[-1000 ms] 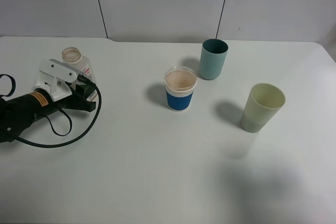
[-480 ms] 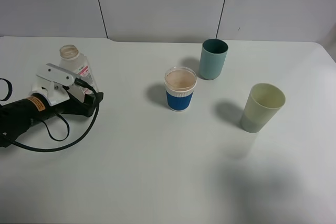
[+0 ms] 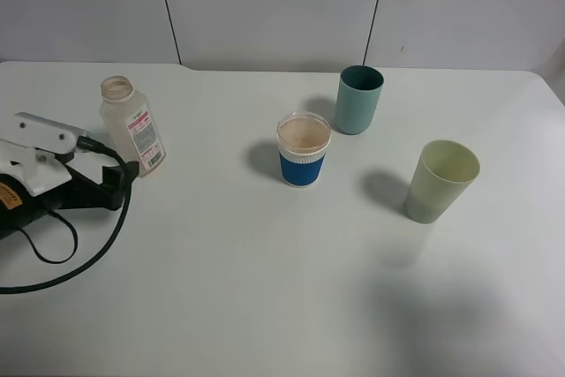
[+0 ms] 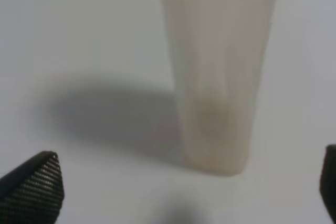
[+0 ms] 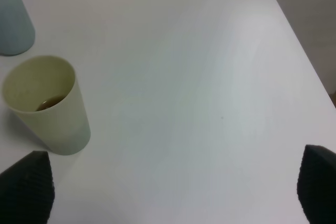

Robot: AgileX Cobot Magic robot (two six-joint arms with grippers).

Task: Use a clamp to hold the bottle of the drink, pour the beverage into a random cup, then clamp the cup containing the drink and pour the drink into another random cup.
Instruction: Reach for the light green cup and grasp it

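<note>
The bottle point(image 3: 132, 126) stands upright and uncapped at the table's left, free of any grip. My left clamp point(image 3: 104, 158) is open just left of it and nearer the front edge, its jaws clear of the bottle. The left wrist view shows the bottle point(image 4: 215, 77) blurred, ahead of the wide-apart fingertips point(image 4: 32, 188). The pale green cup point(image 3: 440, 181) stands on the right, and the right wrist view shows the dark drink point(image 5: 50, 102) at the bottom of the cup point(image 5: 46, 106). My right clamp point(image 5: 170, 187) is open and empty, near that cup. The teal cup point(image 3: 358, 99) stands at the back.
A blue cup with a white rim point(image 3: 304, 149) stands mid-table between the bottle and the other cups. A black cable point(image 3: 84, 249) loops from the left arm onto the table. The table's right edge point(image 5: 302, 56) runs close to the right gripper. The right arm is outside the exterior view.
My left clamp has opened, let go of the bottle and drawn back to the left. The bottle now stands alone. The cups have not moved.
</note>
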